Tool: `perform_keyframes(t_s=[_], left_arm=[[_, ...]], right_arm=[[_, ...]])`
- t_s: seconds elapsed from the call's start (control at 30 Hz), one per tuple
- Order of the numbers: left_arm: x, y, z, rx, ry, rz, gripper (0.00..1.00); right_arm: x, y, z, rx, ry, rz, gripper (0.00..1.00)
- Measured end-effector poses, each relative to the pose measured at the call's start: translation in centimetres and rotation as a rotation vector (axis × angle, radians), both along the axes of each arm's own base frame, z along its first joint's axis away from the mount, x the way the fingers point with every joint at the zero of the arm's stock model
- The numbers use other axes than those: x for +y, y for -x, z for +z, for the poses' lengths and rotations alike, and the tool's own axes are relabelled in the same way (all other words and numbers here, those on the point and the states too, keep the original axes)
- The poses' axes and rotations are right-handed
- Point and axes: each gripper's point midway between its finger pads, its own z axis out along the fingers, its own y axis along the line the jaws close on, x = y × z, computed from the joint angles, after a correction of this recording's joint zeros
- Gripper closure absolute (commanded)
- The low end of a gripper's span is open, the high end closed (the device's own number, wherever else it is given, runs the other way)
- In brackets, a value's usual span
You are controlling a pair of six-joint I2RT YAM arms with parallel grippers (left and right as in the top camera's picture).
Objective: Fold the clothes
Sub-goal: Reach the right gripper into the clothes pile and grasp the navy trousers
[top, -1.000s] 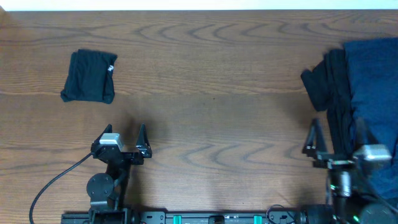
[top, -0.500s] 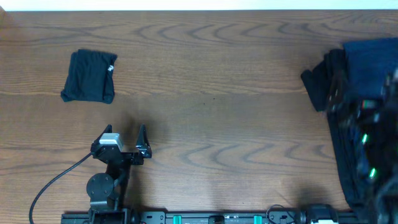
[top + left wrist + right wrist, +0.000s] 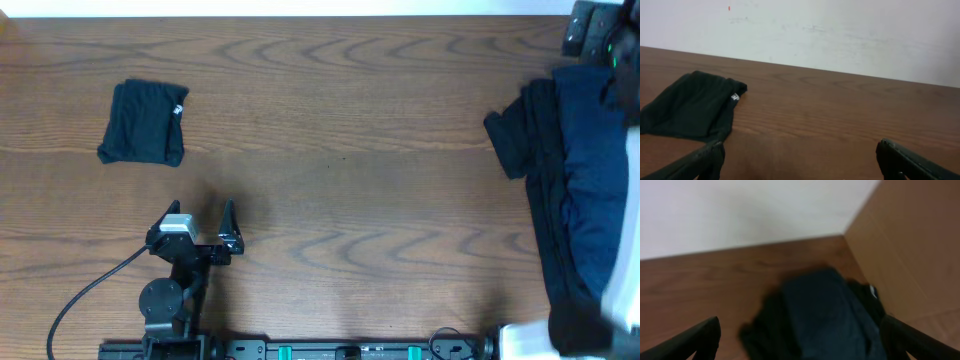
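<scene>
The left gripper [image 3: 801,162] is seen with its two black fingers [image 3: 707,159] spread wide and nothing held between them; only bare tabletop is shown in the gap. In the overhead view it [image 3: 200,218] is found low over the near-left part of the brown wood-grain table [image 3: 350,150], pointed toward the far edge, and a black cable [image 3: 85,295] is seen looping away from it. Beyond it and slightly to its left, apart from the fingers, a small folded garment of dark navy cloth [image 3: 143,137] is laid flat on the table, with a small white label [image 3: 180,110] showing at its far-right corner; the same bundle [image 3: 687,107] is seen from the left wrist camera, before a white wall [image 3: 840,30]. The right gripper [image 3: 800,340] is likewise held fully apart and empty, though its view is blurred. Ahead of it a loose heap of unfolded clothes [image 3: 825,315] is seen, navy blue cloth lying over black. From overhead this heap [image 3: 590,170] is spread along the right edge of the table, well apart from the folded garment, and the right arm is registered only as a blur at the frame's edge. A tan panel [image 3: 910,245] is seen to the right of the heap in the wrist view
</scene>
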Motion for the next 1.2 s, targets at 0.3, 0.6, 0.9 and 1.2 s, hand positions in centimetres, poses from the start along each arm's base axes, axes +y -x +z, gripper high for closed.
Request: perform_keyframes(t_s=[0.3,0.6,0.9,1.2], left_arm=[[0.0,0.0,0.0,0.0,0.0,0.0,0.02],[0.0,0.0,0.0,0.0,0.0,0.0,0.02],[0.0,0.0,0.0,0.0,0.0,0.0,0.02],[0.0,0.0,0.0,0.0,0.0,0.0,0.02]], right_arm=[[-7.9,-4.8,-14.7,0.31,-0.024,-0.139,0.14],[-8.6,-7.4,-22.3,0.409,-0.059,-0.105,0.45],[-8.6,-7.9,-30.9,0.582,-0.064,-0.052,0.35],[-9.4,-7.6,-35.8,0.676,-0.031,-0.053,0.32]])
